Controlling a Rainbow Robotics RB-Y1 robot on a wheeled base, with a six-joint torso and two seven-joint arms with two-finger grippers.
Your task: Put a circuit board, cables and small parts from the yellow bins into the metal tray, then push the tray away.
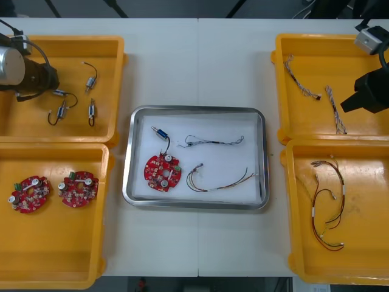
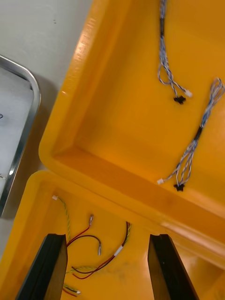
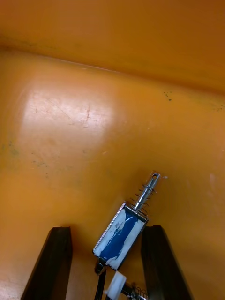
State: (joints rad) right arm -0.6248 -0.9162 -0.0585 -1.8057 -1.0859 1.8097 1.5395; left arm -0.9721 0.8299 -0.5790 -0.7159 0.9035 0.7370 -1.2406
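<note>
**Front view.** The desk (image 1: 200, 67) carries four yellow bins, w/ the metal tray (image 1: 194, 111) at ctr.
- Tray contents: a circuit board (image 1: 162, 172) at the near-left corner, a small metal part (image 1: 159, 132) at the far-left corner, a blue and white cable (image 1: 213, 142) along the far side, and a red and yellow cable (image 1: 222, 179) along the near side.
- Far-left bin (image 1: 115, 79): loose metal parts (image 1: 91, 82) w/ black leads.
- Near-left bin (image 1: 61, 255): two spare boards (image 1: 28, 193).
- Far-right bin (image 1: 282, 79): two blue and white cables (image 1: 335, 109).
- Near-right bin (image 1: 295, 213): bundled red and yellow cables (image 1: 328, 204).
- The left arm (image 1: 24, 70) lies over the far-left bin's left edge.
- The right arm (image 1: 371, 91) lies over the far-right bin's right edge.

**Right wrist view.** This view gives the finger spacing.
- The right gripper (image 2: 108, 269) hovers above the near-right bin's far-left corner.
- Jaws are spread and hold nothing; cables lie on the bin floor below.
- The tray rim shows just beside both bins.

**Left wrist view.**
- The left gripper (image 3: 105, 267) is low over the far-left bin's floor, jaws spread.
- A blue and white part (image 3: 119, 234) w/ a spring-wrapped pin lies btwn them.
- The part is close to one finger and has a clear gap to the other, so it is not pinched.
</note>
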